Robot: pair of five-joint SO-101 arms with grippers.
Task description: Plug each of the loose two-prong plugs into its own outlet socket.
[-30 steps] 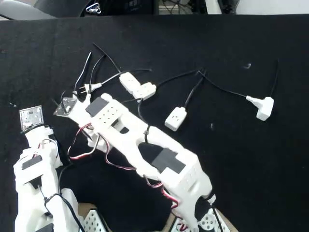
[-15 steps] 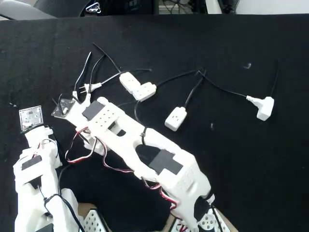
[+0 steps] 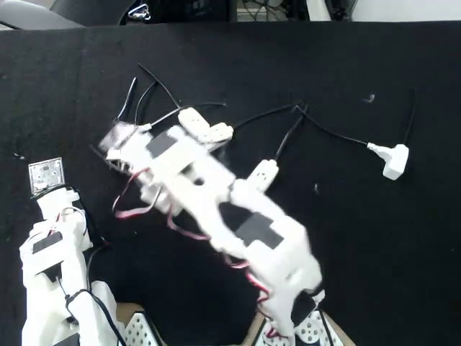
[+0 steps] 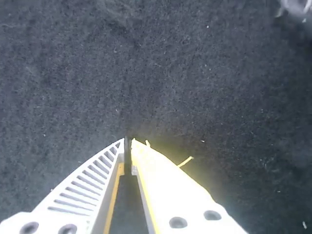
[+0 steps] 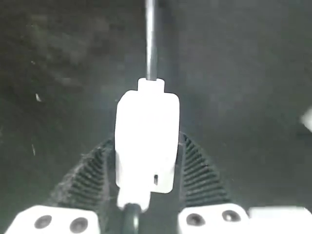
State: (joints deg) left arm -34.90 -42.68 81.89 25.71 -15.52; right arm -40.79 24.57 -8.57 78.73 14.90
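Gripping white plug (image 5: 146, 126) in right gripper (image 5: 146, 148), upper left of high view; pickup step. Left gripper (image 4: 127, 146) closed, empty. Next: align prongs with outlet socket (image 3: 263, 173).

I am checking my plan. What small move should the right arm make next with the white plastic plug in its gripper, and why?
Probably carry the white plastic plug toward the lone white socket block: the right gripper clamps the plug, and that socket looks unoccupied.
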